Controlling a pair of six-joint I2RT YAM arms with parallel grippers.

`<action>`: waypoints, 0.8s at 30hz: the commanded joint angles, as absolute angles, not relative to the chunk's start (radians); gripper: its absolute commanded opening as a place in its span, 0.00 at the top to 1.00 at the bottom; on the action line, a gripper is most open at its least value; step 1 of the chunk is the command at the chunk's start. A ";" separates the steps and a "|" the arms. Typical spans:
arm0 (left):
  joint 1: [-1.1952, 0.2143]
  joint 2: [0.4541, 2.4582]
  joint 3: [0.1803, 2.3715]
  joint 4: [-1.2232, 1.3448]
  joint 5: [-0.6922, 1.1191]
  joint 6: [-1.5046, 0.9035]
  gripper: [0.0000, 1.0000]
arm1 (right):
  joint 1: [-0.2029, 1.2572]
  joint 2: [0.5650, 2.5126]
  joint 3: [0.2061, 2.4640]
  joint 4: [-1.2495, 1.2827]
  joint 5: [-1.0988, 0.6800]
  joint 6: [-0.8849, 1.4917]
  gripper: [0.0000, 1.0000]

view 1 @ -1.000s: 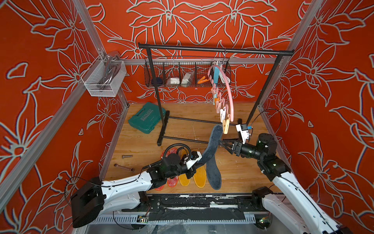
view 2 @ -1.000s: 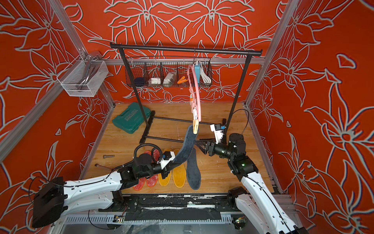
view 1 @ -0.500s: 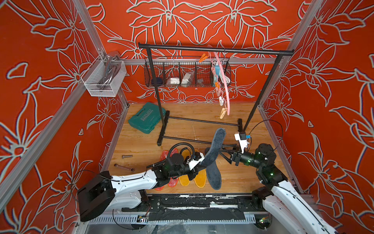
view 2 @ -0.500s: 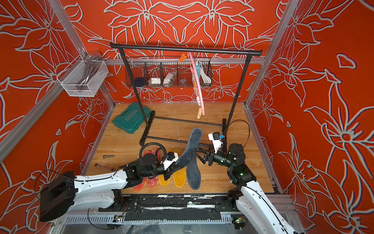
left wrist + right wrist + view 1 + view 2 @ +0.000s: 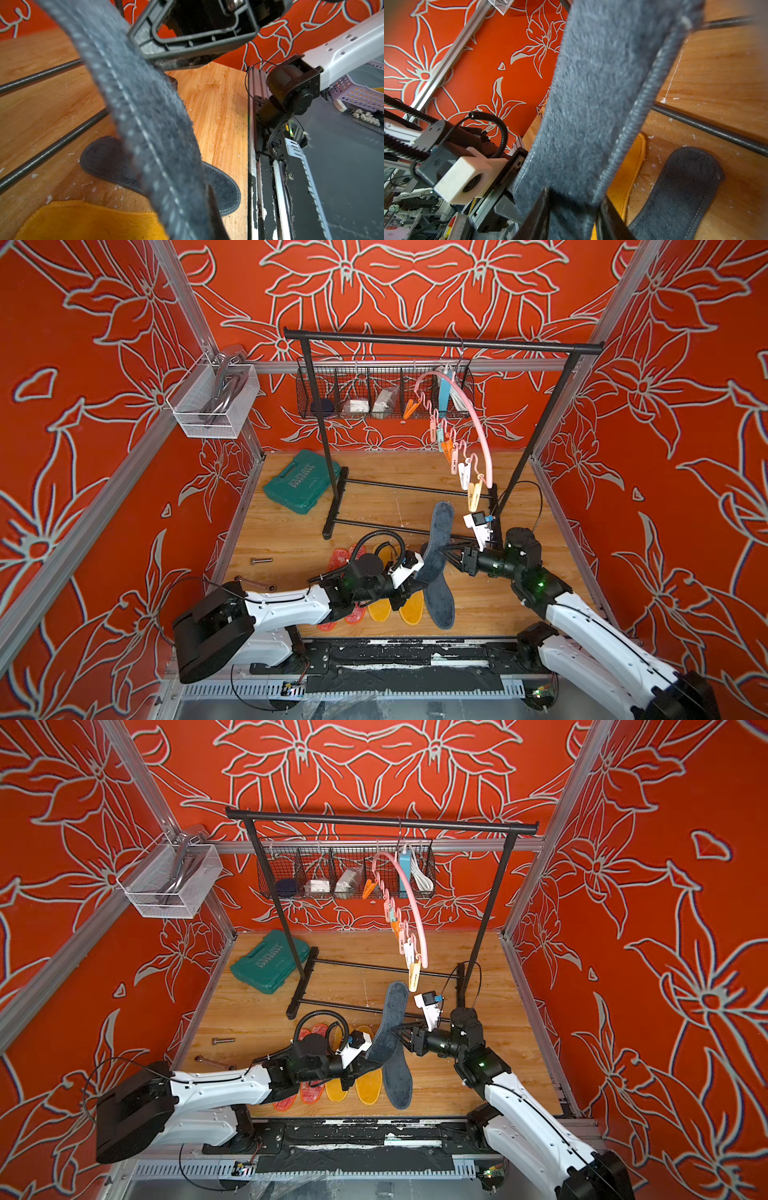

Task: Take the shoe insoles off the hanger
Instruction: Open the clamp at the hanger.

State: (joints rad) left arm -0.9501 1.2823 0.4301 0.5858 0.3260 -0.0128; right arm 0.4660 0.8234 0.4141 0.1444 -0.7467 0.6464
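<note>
The raised grey insole (image 5: 145, 116) is fuzzy cloth, the floor (image 5: 291, 539) grained wood, the hanger (image 5: 484, 443) smooth plastic.

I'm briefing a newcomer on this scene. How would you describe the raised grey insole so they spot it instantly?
Find the black garment rack; in front of its base, a dark grey insole stands tilted in the air, lower end in the left hand. Its grey twin lies flat on the table beneath.
</note>
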 commanded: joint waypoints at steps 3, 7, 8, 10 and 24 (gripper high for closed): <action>-0.953 1.322 0.479 0.627 0.336 -0.046 0.99 | 0.489 0.842 0.443 0.180 -0.775 0.653 0.66; -0.954 1.342 0.490 0.621 0.322 -0.051 0.98 | 0.494 0.829 0.436 0.164 -0.753 0.651 0.77; -0.954 1.345 0.492 0.617 0.322 -0.053 0.98 | 0.494 0.826 0.435 0.160 -0.750 0.642 0.81; -0.954 1.345 0.497 0.612 0.321 -0.062 0.97 | 0.495 0.818 0.432 0.142 -0.739 0.622 0.88; -0.954 1.329 0.495 0.569 0.203 -0.060 0.60 | 0.495 0.812 0.568 -0.384 -0.471 0.636 1.00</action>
